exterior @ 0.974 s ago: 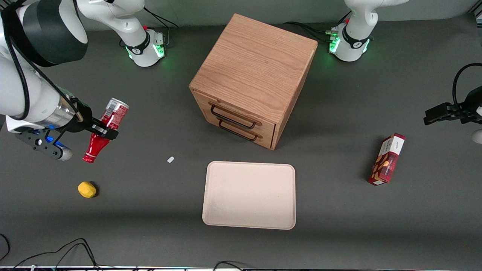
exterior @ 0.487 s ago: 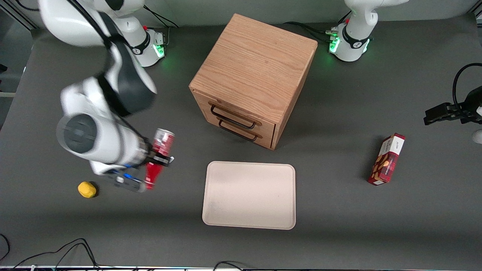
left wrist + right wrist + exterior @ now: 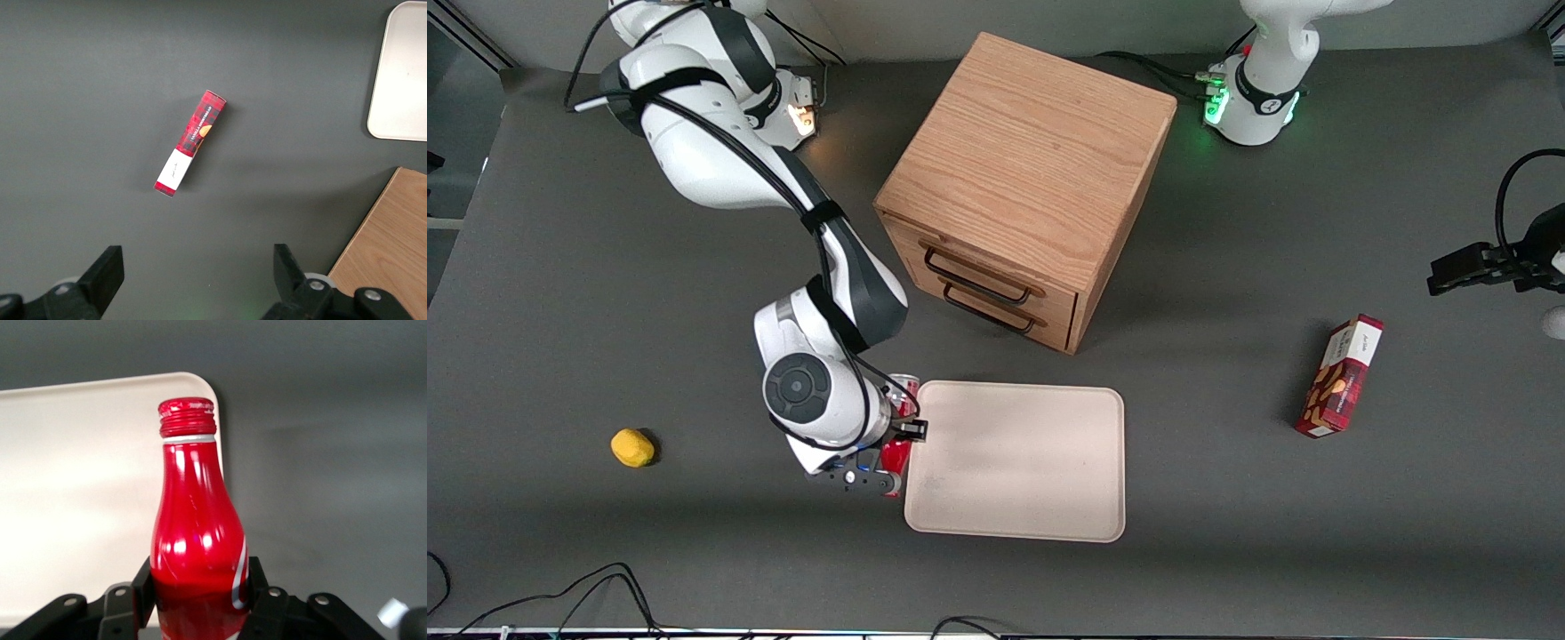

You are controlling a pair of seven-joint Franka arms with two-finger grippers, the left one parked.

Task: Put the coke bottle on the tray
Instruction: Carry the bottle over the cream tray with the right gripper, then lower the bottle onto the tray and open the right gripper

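Right wrist view: slim red coke bottle with ribbed red cap (image 3: 193,520) — body clamped between black gripper (image 3: 197,600) fingers, cap leading toward flat cream rectangular tray (image 3: 73,487). Front view: held just above tray's working-arm edge (image 3: 914,462), over dark grey worktop (image 3: 694,551) — presumably poised for set-down.

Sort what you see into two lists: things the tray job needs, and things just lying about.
Needed: coke bottle, gripped by the end effector at the edge of the tray nearest the working arm's end.

Lying about: wooden drawer cabinet, snack box, yellow object.
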